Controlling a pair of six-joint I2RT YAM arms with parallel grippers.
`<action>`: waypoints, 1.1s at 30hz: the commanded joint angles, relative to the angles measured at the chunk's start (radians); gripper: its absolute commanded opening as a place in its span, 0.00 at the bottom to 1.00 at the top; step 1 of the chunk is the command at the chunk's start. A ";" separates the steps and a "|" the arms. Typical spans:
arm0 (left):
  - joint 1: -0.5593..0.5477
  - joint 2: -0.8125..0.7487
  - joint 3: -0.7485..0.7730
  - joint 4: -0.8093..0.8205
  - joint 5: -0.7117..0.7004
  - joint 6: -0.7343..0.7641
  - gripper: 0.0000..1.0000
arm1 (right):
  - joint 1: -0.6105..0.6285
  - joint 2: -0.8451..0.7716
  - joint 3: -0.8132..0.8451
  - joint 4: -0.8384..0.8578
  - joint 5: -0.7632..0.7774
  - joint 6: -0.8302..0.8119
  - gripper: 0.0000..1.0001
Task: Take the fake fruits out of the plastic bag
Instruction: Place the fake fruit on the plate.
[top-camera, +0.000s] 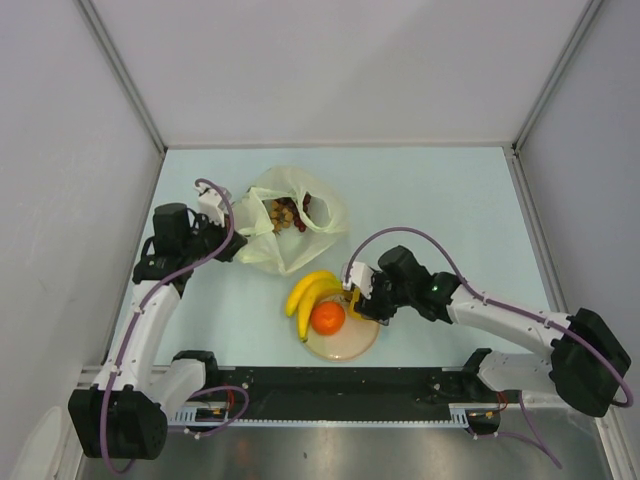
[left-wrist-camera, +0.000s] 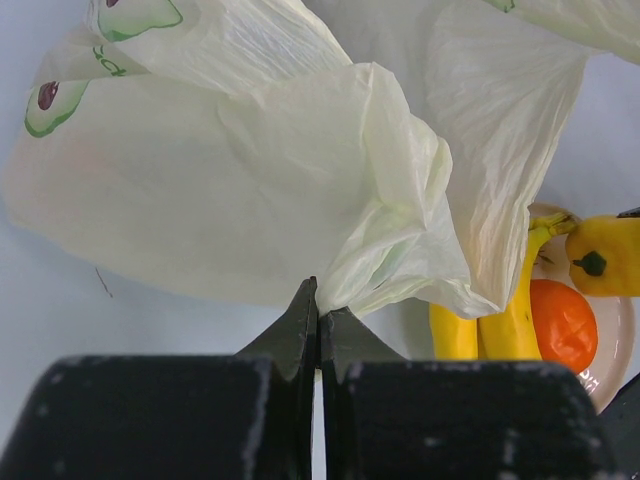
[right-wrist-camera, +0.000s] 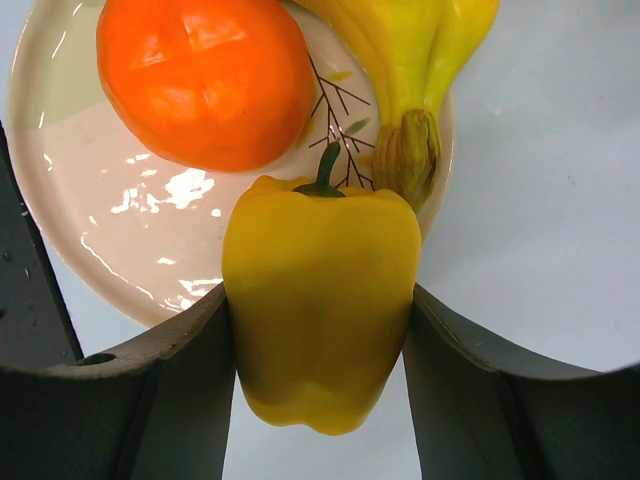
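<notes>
Our right gripper pinches the yellow pepper over the edge of the plate, its stem pointing at the orange. Our left gripper squeezes the plastic bag.

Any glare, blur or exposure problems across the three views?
Top external: even, diffuse light, faint shadows; fruits inside the plastic bag small but discernible. Left wrist: bag sharp and translucent, the shut left gripper nearly black, no detail. Right wrist: white glare patches on the plate below the orange; yellow pepper sharp.
</notes>
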 joint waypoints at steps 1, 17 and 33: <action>-0.002 -0.022 -0.012 0.042 0.021 -0.012 0.00 | 0.024 0.019 -0.002 0.082 0.026 -0.026 0.00; -0.001 -0.025 -0.029 0.049 0.022 -0.015 0.00 | 0.032 0.053 -0.010 0.118 0.023 -0.045 0.20; 0.001 -0.048 -0.063 0.068 0.025 -0.024 0.00 | 0.055 0.072 -0.011 0.190 0.080 0.121 0.71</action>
